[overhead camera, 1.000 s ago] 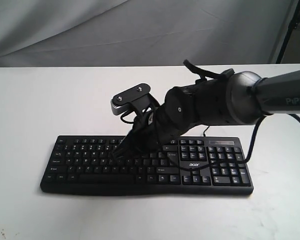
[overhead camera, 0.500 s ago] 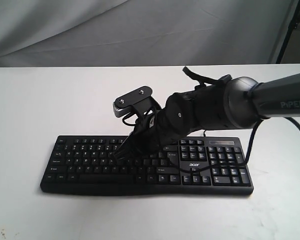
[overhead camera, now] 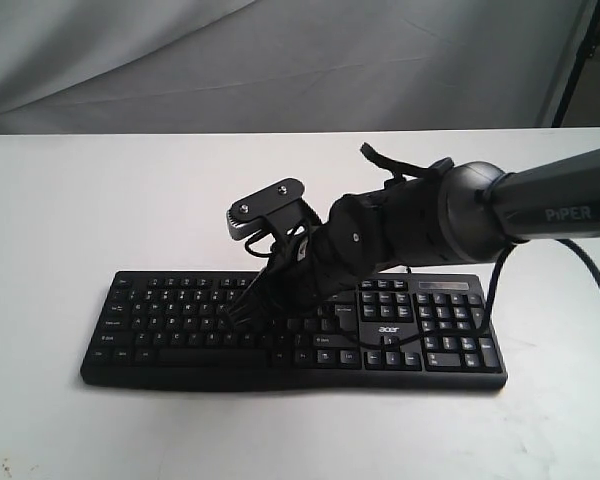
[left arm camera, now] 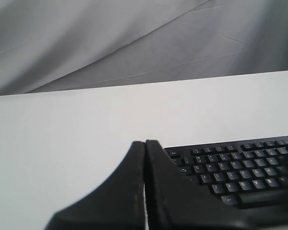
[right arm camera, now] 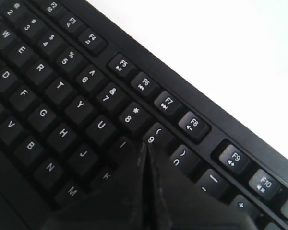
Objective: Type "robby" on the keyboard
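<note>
The black keyboard (overhead camera: 180, 332) lies on the white table, number pad to the right, with an "acer" logo (overhead camera: 392, 329). My right gripper (overhead camera: 241, 309) reaches across from the right and is shut, its tip down on the middle of the letter keys. In the right wrist view the right gripper (right arm camera: 146, 144) has its closed tip at the keyboard (right arm camera: 48, 86) between the I, 9 and O keys. The left gripper (left arm camera: 145, 143) is shut on nothing and sits off the left end of the keyboard (left arm camera: 230, 167). It is out of the exterior view.
A thin black cable (overhead camera: 378, 343) loops over the keyboard by the logo, and another cable (overhead camera: 500, 285) hangs from the right arm. A grey cloth (overhead camera: 280, 60) hangs behind the white table (overhead camera: 70, 200). A dark stand (overhead camera: 580, 50) is at the far right.
The right arm has sunk a little and its wrist camera has dropped slightly. The shut tip has come down a little toward the letter keys.
</note>
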